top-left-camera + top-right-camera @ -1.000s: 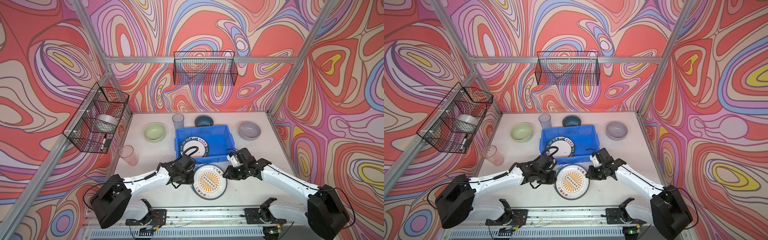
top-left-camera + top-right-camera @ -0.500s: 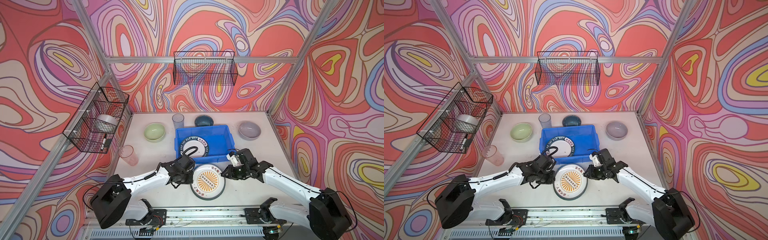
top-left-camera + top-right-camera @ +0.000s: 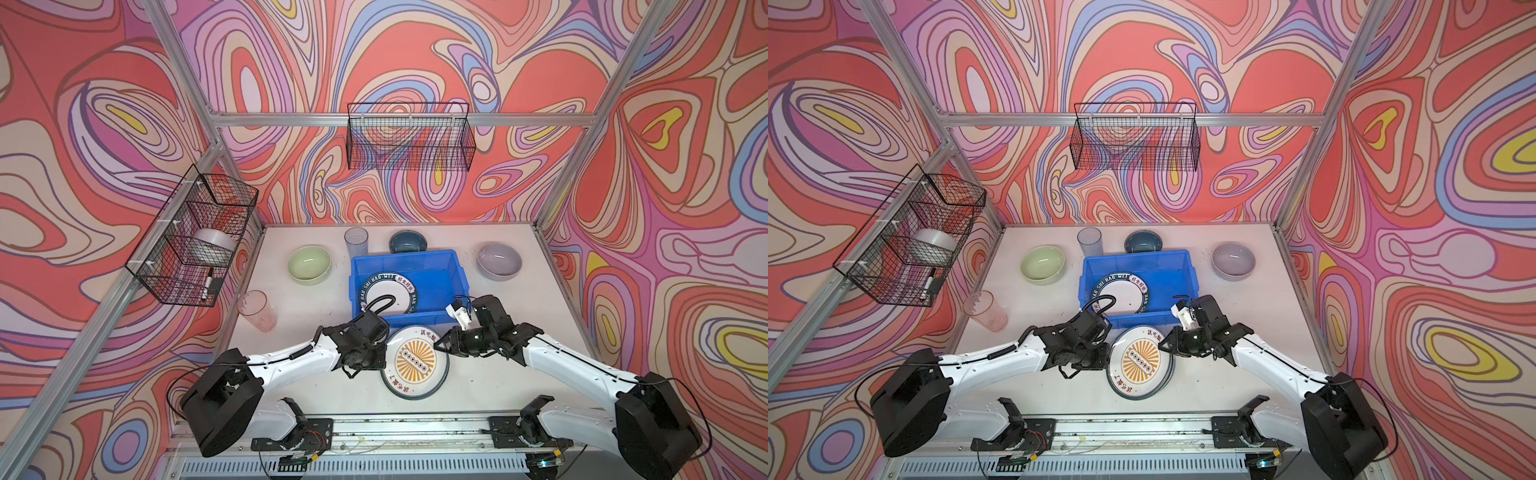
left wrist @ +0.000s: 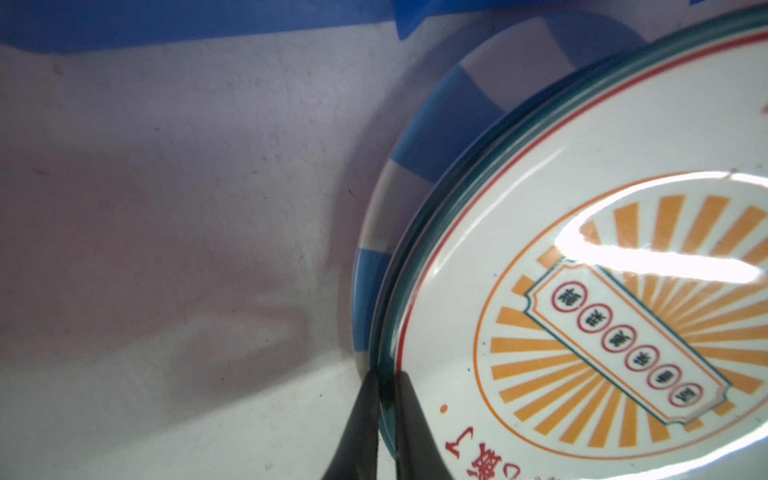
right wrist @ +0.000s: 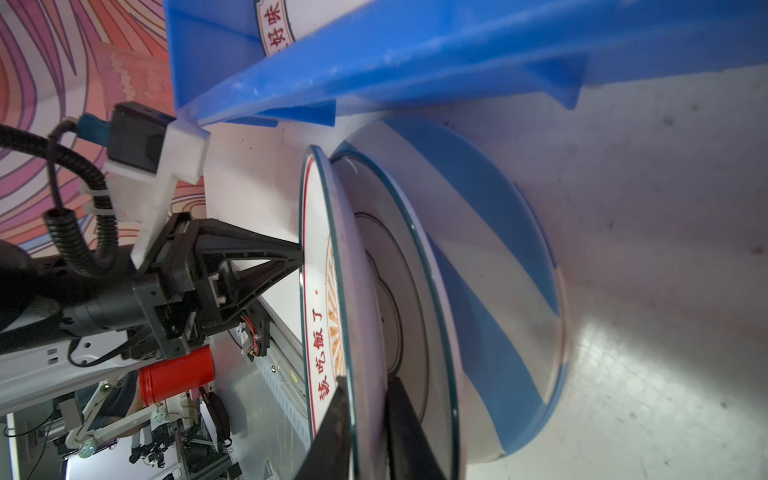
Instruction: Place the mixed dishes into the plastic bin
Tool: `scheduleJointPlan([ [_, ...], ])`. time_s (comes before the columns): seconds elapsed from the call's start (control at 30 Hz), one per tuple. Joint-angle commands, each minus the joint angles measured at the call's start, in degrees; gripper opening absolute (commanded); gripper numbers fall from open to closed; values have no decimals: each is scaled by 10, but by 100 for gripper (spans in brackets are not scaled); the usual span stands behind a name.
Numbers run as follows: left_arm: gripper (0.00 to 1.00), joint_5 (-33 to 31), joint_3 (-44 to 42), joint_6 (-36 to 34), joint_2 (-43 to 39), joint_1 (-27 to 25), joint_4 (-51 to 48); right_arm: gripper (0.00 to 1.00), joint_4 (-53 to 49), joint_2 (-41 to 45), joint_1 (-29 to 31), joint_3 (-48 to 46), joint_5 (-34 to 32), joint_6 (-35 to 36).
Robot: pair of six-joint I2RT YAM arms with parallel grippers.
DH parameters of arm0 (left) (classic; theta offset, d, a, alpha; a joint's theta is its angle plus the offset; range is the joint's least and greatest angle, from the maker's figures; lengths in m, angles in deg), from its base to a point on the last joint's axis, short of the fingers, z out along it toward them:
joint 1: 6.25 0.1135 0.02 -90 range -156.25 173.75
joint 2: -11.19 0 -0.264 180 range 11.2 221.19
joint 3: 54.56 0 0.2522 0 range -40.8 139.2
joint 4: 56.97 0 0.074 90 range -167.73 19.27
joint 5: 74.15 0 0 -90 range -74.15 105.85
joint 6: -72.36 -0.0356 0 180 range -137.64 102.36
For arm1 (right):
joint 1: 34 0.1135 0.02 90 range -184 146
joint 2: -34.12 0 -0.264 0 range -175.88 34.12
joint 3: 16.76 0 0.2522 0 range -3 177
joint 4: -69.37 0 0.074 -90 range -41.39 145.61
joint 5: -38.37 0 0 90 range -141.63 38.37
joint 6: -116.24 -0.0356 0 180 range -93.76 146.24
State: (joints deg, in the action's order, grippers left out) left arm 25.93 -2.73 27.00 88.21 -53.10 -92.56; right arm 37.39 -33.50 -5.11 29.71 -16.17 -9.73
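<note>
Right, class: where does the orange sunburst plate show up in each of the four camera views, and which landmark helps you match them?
In a top view: the orange sunburst plate is front centre, just before the blue bin.
In a top view: the same spot, before the bin.
Left wrist: close up, printed face showing, bin wall beyond.
Right wrist: edge-on, beside the bin wall.
Shared landmark: the blue bin.
</note>
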Motion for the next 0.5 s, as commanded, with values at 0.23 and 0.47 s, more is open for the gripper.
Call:
scheduleJointPlan([
  [0.23, 17, -5, 1, 11, -26, -5, -2, 10, -38, 6, 6, 33, -24, 29],
  [0.47, 24, -15, 4, 13, -58, -5, -13, 4, -58, 11, 6, 36, -28, 34],
])
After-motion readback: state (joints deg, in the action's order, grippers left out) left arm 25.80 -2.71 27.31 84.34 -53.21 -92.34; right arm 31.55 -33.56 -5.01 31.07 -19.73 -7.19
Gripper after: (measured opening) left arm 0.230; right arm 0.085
